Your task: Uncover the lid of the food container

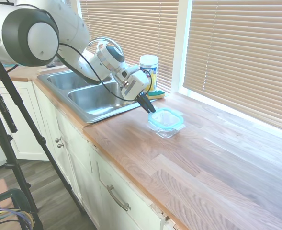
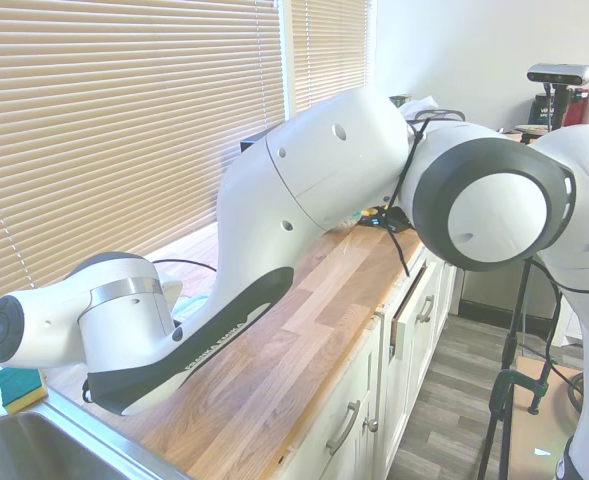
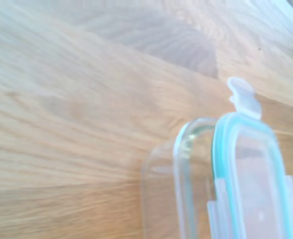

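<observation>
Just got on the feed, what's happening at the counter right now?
The white Franka arm is reaching over the wooden countertop next to the sink, with its tool at the near edge of the food container. The lid, with its teal rim, appears shifted or tipped off the tub in the wrist view rather than seated flat. Whether the fingers are closed on the lid cannot be told. A yellow-labelled canister stands behind, by the window.

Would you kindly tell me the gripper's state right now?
Gripper: closed; whether on the teal-rimmed clear plastic lid cannot be told.
</observation>
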Available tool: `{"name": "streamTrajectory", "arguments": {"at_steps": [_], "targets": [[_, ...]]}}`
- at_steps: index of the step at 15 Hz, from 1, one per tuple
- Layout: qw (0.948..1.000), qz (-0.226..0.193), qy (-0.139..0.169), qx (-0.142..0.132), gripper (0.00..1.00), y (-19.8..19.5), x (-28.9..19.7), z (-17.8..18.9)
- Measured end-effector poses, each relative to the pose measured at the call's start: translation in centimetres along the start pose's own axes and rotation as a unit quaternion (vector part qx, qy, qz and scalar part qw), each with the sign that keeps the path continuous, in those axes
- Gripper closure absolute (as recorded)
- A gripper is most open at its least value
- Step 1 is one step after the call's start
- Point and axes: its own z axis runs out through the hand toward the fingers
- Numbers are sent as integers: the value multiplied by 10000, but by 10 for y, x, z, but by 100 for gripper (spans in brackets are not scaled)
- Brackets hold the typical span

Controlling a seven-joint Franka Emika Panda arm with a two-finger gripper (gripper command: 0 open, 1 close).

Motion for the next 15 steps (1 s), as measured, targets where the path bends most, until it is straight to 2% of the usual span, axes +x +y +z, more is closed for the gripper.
{"name": "streamTrajectory", "arguments": {"at_steps": [4,8,12,15], "targets": [[9997,196,-108,86,100,14,28,-12],[9982,551,-187,140,100,45,84,-16],[9942,949,-442,244,100,83,143,-10],[9891,1251,-695,353,100,115,183,3]]}}
